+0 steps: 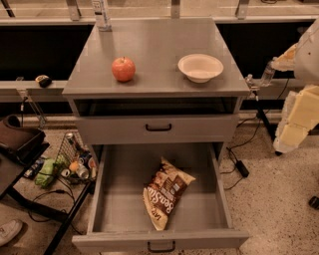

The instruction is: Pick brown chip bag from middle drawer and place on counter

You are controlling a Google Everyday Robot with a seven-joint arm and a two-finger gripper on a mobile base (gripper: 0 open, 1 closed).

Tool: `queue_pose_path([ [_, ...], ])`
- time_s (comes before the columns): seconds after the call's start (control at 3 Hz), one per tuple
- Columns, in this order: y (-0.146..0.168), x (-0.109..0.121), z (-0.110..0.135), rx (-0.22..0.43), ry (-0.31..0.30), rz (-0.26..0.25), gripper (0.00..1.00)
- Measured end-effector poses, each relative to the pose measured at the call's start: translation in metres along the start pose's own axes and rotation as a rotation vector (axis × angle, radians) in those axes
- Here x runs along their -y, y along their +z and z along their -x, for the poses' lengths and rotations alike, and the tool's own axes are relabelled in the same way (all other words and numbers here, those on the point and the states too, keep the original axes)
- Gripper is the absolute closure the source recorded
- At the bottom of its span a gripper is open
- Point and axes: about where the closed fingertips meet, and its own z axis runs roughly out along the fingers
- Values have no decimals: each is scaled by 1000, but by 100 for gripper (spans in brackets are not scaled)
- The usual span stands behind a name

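Middle drawer (107, 199) is pulled all the way out toward the camera, with its black handle (161, 246) on the front edge at the bottom of the view.
Brown chip bag (165, 191) lies flat on the drawer floor, slightly right of centre. It sits diagonally, one cream end toward the front and the other toward the back right. Nothing is touching it.
Floor, left of the cabinet: a wire basket (75, 158) holding cans, a green packet (46, 172) just beside it, and a white shoe (9, 231) at the lower left corner.
Floor, right: a black cable (241, 167) runs along it.
Above the open drawer is a shut drawer front (114, 130) with a black handle, then a dark open slot under the top.
Counter (154, 35): apple (123, 68) left of centre, white bowl (200, 67) right of centre, the two well apart. A bottle (101, 14) stands at the back left edge.
Gripper (255, 82) is off the counter's right front corner well above counter height, well apart from the bag and outside the drawer. The pale arm (299, 114) is behind it at the right edge of the view. The gripper is open, and nothing is visibly in it.
Far back: a pale ledge (45, 20) with metal posts.
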Motion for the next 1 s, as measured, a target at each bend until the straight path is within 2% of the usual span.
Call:
queue_pose_path([
  [0.33,0,0,0,0,0,0,0],
  [0.67,38,-11,4,31,-22,31,0],
  [1.0,111,-35,3,62,-58,65,0],
])
